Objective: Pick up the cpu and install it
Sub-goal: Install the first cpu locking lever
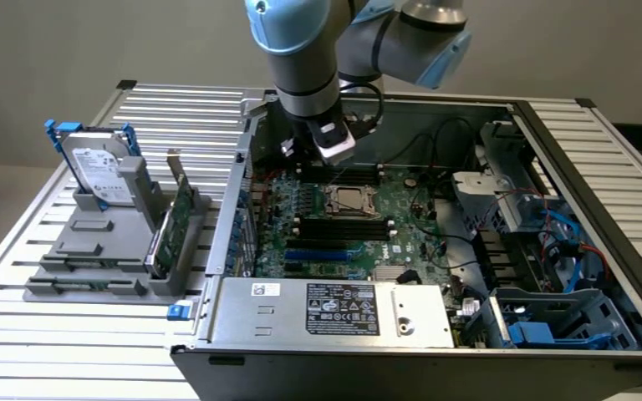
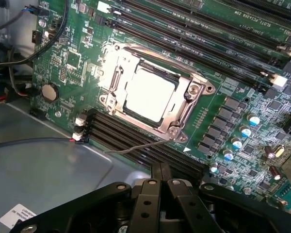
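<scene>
Exterior view: the arm is poised near the socket, whose contents are hard to make out. Wrist view: the cpu is seated within the socket, its markings lost to glare. The gripper, partly cut off, is held beside the socket, fingers pressed together and empty. Board lettering is unreadable.

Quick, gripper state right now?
Gripper: closed, holding nothing; the cpu sits in the socket.
</scene>
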Controlling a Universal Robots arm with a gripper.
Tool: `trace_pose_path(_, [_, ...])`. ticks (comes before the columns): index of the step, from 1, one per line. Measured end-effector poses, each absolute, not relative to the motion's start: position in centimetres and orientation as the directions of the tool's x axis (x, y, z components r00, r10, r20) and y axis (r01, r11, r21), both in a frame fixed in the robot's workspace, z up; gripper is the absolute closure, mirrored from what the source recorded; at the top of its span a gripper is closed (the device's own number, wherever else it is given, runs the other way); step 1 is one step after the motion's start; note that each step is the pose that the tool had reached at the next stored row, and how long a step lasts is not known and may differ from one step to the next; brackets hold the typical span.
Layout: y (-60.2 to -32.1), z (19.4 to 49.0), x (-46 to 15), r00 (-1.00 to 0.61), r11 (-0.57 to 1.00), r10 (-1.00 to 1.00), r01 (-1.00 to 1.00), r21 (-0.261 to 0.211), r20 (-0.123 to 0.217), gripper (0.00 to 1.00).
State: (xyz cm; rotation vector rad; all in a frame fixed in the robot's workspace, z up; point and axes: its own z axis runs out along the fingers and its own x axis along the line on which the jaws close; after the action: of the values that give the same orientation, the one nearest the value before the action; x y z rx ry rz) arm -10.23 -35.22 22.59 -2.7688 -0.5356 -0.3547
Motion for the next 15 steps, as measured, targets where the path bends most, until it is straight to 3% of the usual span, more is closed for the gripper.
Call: trace_pose_path(15, [-34.59,21.9,-10.05,0.908,-0.909,0.302,0.367,-0.2,0.292,0.89])
